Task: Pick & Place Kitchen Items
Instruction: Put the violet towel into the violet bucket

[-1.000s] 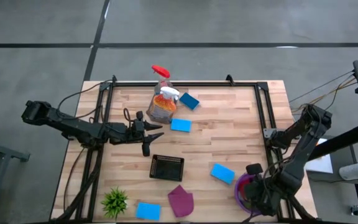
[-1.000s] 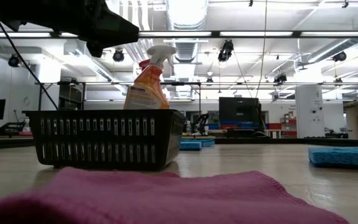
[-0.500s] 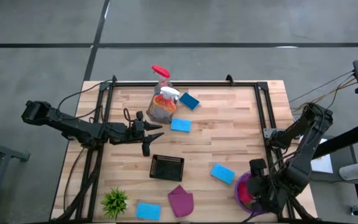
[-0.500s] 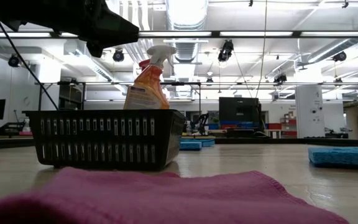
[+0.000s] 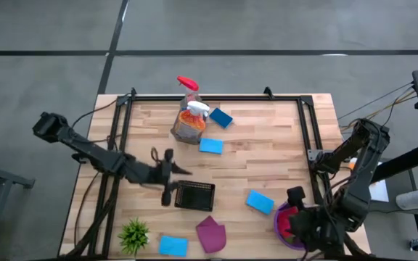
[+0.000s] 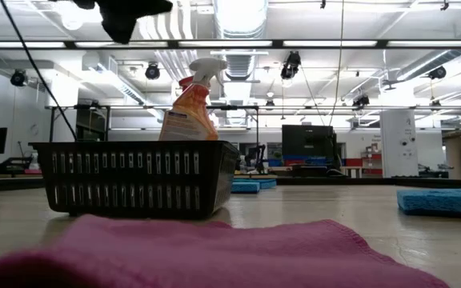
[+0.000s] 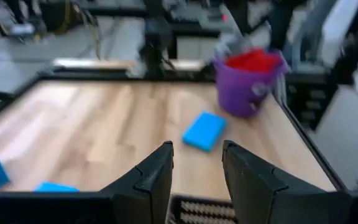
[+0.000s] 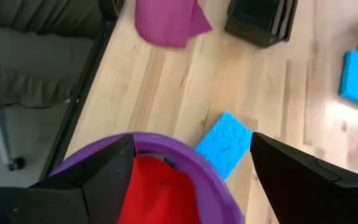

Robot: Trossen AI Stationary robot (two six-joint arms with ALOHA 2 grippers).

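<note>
Wood-plank table sat inside a black frame, concrete floor all round. Your left gripper hovered just beside the black basket, fingers narrowly parted w/ nothing between them. Your right gripper stood wide over the purple bucket at the table's right edge, red cloth lying inside. One blue sponge lay near that bucket. Magenta cloth lay near the front edge, w/ another sponge and the spiky green plant alongside. Orange spray bottle and the clear, red-trigger bottle sat at the back, two more sponges close by.
</note>
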